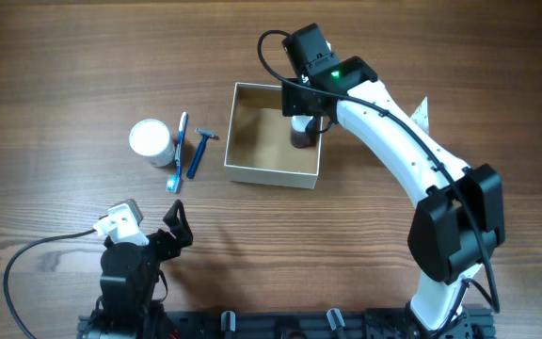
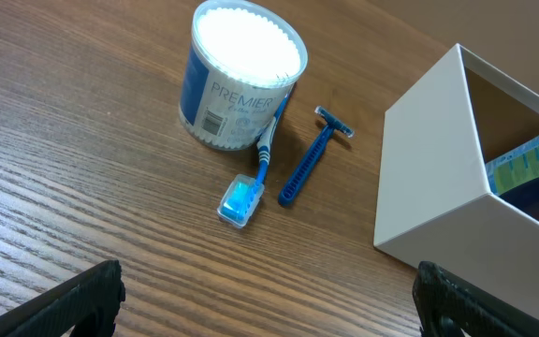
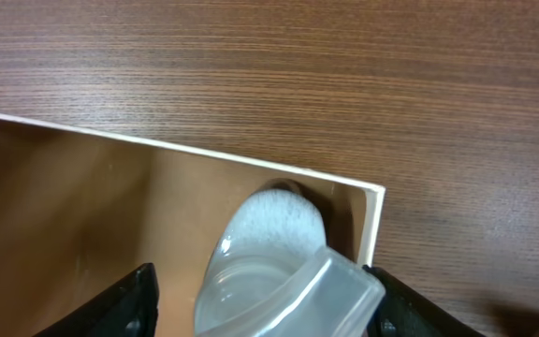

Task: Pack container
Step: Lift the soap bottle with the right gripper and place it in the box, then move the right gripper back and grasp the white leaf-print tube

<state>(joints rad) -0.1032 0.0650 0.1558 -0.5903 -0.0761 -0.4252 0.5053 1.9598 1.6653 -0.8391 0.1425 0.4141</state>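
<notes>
In the far right corner of the box [image 1: 269, 175], at the middle of the surface [image 1: 64, 75], the right jaws straddle a clear bottle [image 3: 269, 253] lowered inside; whether they grip it I cannot tell. It seems the first item packed. A round tub [image 1: 151, 139], toothbrush [image 1: 178, 151] and razor [image 1: 199, 151] lie left of the box, unpacked, while the left jaws hang wide at near left.

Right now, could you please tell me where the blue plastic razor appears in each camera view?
Overhead: the blue plastic razor lies left of centre, between the blue-and-white toothbrush and the square cream-walled cardboard box.
Left wrist: near the middle, just right of the toothbrush.
Right wrist: not in it.
Shared landmark: the box, at the right edge in the left wrist view and filling the lower half in the right wrist view.
</notes>
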